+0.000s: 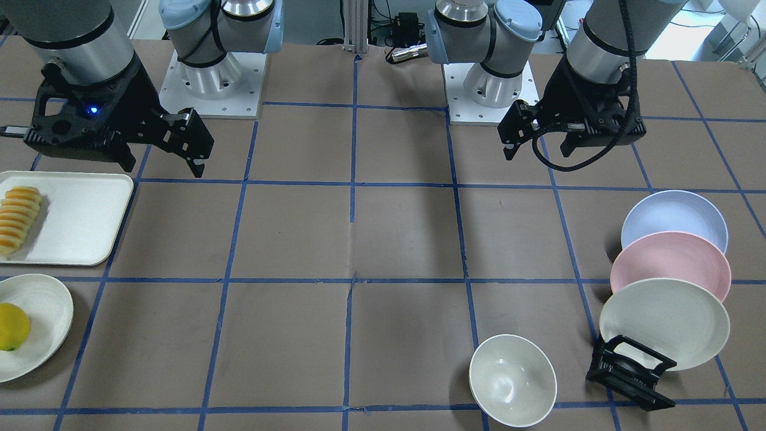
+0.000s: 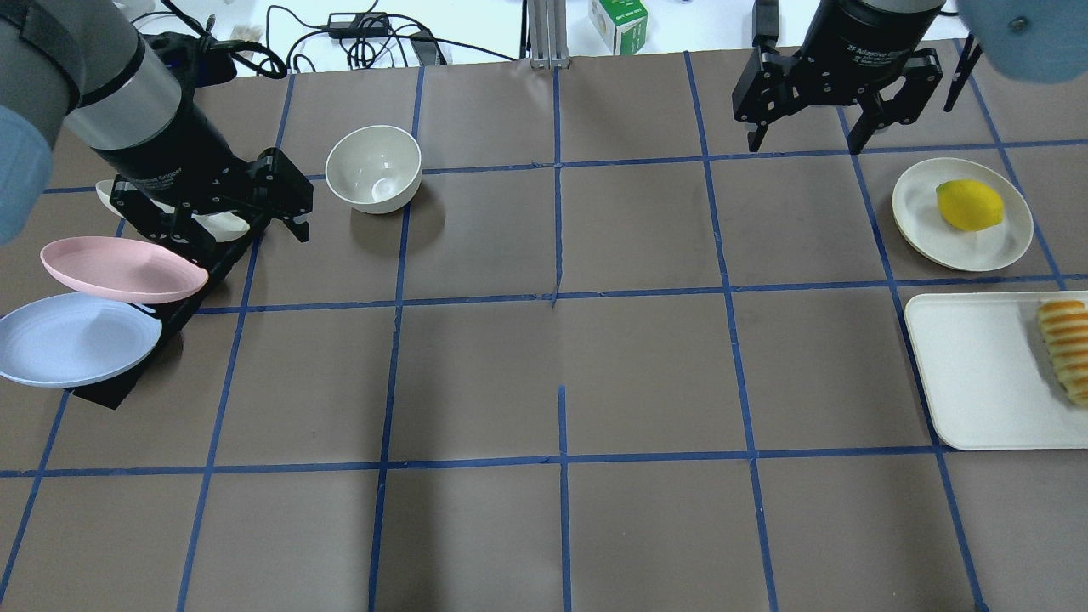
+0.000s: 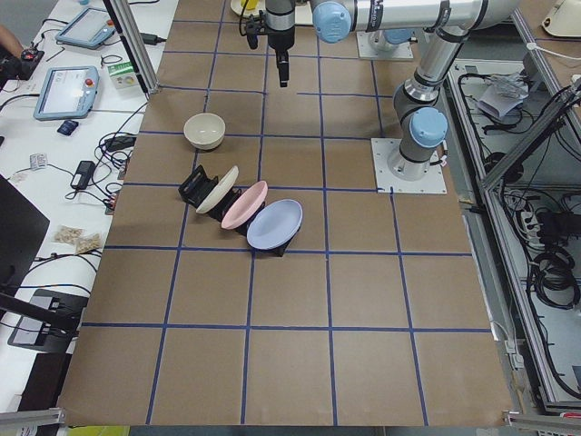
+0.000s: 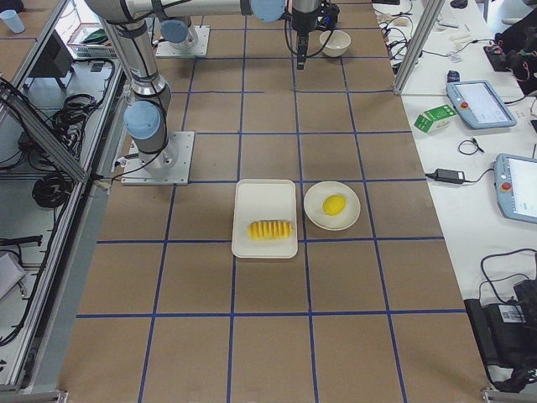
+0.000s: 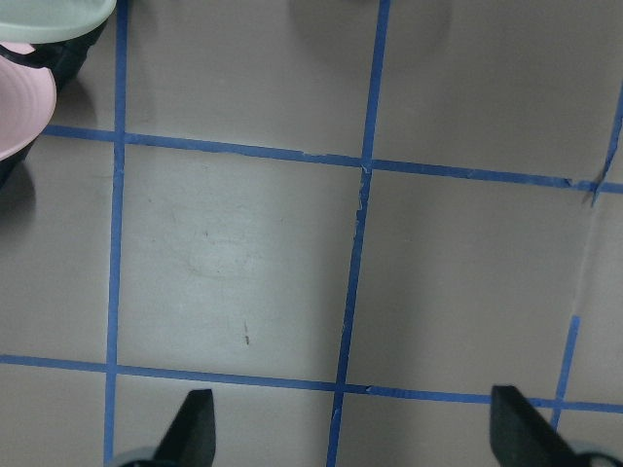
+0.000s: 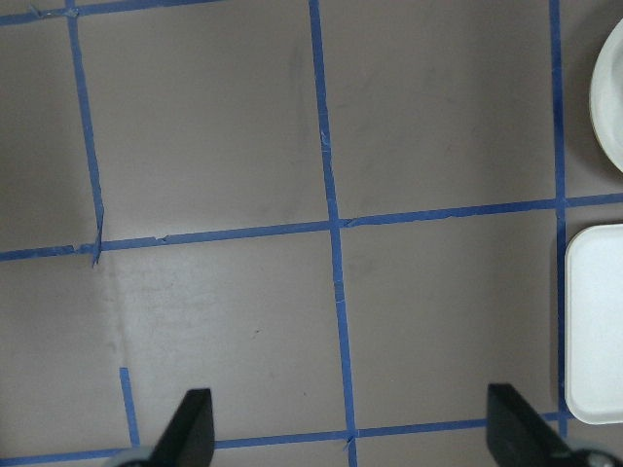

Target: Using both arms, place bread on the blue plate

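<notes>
The bread [image 1: 18, 218] lies at the outer edge of a white tray [image 1: 84, 227] on the robot's right side; it also shows in the overhead view [image 2: 1067, 348] and the exterior right view [image 4: 270, 228]. The blue plate [image 1: 673, 216] leans in a black rack [image 1: 628, 374] on the robot's left side, nearest the robot of three plates [image 2: 76, 338]. My left gripper [image 1: 537, 149] is open and empty, raised beside the rack [image 2: 246, 234]. My right gripper [image 1: 163, 166] [image 2: 803, 143] is open and empty, raised over the table. Both wrist views show only bare table between spread fingertips [image 5: 195, 423] [image 6: 190, 423].
A pink plate [image 1: 670, 266] and a cream plate [image 1: 664, 323] lean in the same rack. A white bowl [image 2: 374, 168] stands next to the left gripper. A lemon [image 2: 969, 204] sits on a cream plate [image 2: 918, 212] beside the tray.
</notes>
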You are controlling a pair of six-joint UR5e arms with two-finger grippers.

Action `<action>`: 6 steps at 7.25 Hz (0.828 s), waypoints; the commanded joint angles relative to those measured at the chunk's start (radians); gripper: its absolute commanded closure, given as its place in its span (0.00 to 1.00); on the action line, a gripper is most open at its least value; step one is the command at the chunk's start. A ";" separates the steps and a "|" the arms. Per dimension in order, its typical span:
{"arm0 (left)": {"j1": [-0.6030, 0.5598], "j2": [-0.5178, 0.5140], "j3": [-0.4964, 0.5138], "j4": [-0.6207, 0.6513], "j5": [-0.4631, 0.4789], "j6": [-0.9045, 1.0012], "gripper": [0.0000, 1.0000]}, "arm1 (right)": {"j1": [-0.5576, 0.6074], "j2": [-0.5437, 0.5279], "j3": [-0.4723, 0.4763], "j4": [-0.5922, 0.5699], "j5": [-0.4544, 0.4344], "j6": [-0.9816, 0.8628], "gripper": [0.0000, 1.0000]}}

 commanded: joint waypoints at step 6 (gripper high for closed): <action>-0.002 0.025 -0.005 -0.011 -0.009 0.000 0.00 | 0.000 0.000 0.002 -0.008 -0.001 0.002 0.00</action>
